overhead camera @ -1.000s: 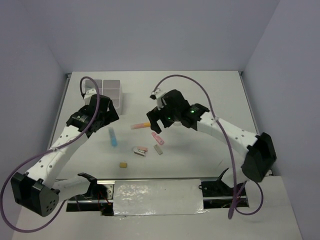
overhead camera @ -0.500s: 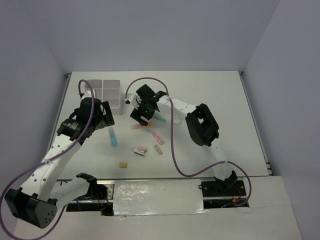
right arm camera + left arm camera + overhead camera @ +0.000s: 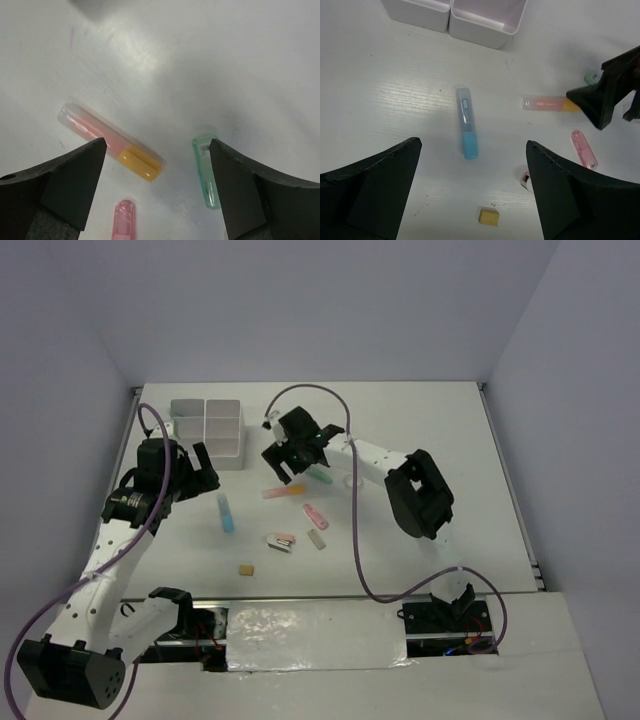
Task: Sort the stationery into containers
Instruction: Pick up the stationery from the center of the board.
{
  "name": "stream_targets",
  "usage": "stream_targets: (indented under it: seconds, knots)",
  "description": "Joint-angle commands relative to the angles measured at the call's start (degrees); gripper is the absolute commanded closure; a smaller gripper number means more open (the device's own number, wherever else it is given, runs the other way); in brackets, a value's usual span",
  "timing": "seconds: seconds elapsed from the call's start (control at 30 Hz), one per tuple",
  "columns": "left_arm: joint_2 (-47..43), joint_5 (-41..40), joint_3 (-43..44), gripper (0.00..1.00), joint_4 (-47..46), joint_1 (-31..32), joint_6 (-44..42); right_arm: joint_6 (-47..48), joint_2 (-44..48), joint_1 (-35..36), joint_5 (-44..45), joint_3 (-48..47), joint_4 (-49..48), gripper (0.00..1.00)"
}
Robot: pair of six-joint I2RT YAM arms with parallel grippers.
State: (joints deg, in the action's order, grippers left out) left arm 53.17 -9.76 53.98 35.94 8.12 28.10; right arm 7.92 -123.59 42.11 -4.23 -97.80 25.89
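In the top view the left gripper point(image 3: 205, 468) hangs at centre left over the desk point(image 3: 430, 440), fingers apart. The white box point(image 3: 207, 425) sits upper left, and the left wrist view crops its far side. The blue highlighter point(image 3: 226, 513) lies nearly vertical in the frame, cap downward. The orange-pink highlighter point(image 3: 281, 492) lies crosswise just below the right gripper point(image 3: 283, 468), whose fingers are spread. The green highlighter point(image 3: 205, 170) is partly hidden.

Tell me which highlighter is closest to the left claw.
The blue highlighter, lying alone just ahead of the open left claw. The orange-and-pink highlighter, pink highlighter and green highlighter lie farther off, around the right claw.
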Motion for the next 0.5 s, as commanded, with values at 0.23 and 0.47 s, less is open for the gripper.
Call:
stream_targets:
  seconds: [0.23,0.47]
  knots:
    - [-0.87,1.76,-0.19,0.01,-2.10,-0.82,-1.38,-62.46,4.42,2.09,33.84,-7.59,13.03,0.09]
    - [-2.80,2.99,-0.80,0.01,-2.63,-2.58,-1.29,-97.46,-4.37,8.94,42.02,-20.92,40.89,0.07]
